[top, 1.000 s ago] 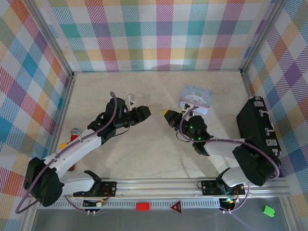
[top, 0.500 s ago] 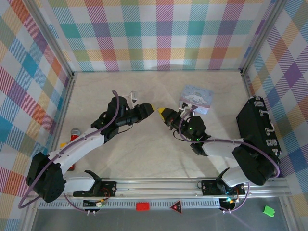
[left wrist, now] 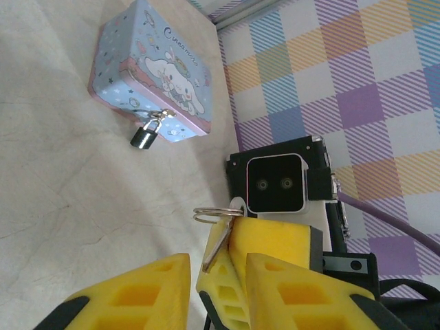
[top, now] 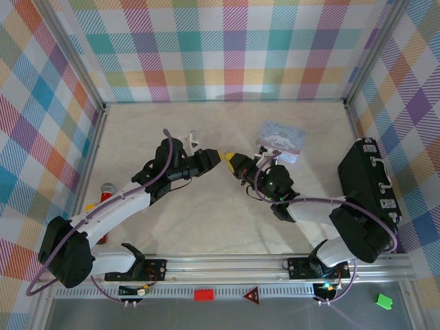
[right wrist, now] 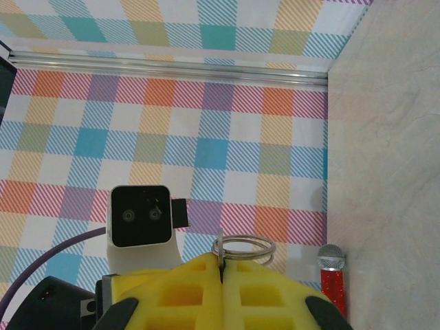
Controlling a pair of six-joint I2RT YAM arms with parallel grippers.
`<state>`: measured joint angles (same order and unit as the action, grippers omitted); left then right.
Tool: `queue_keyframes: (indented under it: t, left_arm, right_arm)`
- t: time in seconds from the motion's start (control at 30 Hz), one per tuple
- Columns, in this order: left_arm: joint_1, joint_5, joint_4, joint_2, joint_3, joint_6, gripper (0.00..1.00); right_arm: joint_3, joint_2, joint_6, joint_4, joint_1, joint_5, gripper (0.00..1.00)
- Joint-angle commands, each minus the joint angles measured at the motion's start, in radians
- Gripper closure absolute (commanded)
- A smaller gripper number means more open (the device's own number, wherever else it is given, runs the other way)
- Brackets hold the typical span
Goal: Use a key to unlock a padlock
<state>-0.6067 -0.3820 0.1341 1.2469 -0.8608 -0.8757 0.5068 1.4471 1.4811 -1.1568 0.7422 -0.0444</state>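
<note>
The small silvery-and-black padlock (left wrist: 146,135) hangs from the clasp of a pale blue cartoon tin (left wrist: 155,69), which lies on the table at back right (top: 280,137). My right gripper (top: 232,162) is shut on a flat silver key (left wrist: 220,242). The key's wire ring (right wrist: 242,246) sticks out past the yellow fingertips. My left gripper (top: 214,159) meets it tip to tip at mid-table. It is open, and its two yellow fingers (left wrist: 137,292) stand on either side of the right gripper's closed tips (left wrist: 230,237). The padlock is well off to the right of both grippers.
A black case (top: 368,182) stands along the right wall. A red stick with a silver mesh head (top: 105,199) lies by the left wall, with a yellow knob (top: 89,206) beside it. Checked walls enclose the table on three sides.
The two grippers have closed the gap between them. The left moved right and the right moved left with the key, and their tips now overlap at mid-table.
</note>
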Motion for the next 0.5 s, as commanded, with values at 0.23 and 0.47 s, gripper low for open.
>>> queue_keyframes:
  t: [0.23,0.47]
  left_arm:
    - [-0.01,-0.02,0.029,0.014,-0.031,0.0,0.74]
    - [-0.01,-0.012,0.004,0.003,-0.044,0.018,0.74]
  right_arm:
    - [0.03,0.015,0.03,-0.066,0.011,0.005,1.0]
    - [0.026,0.01,0.033,-0.043,0.013,-0.012,1.0]
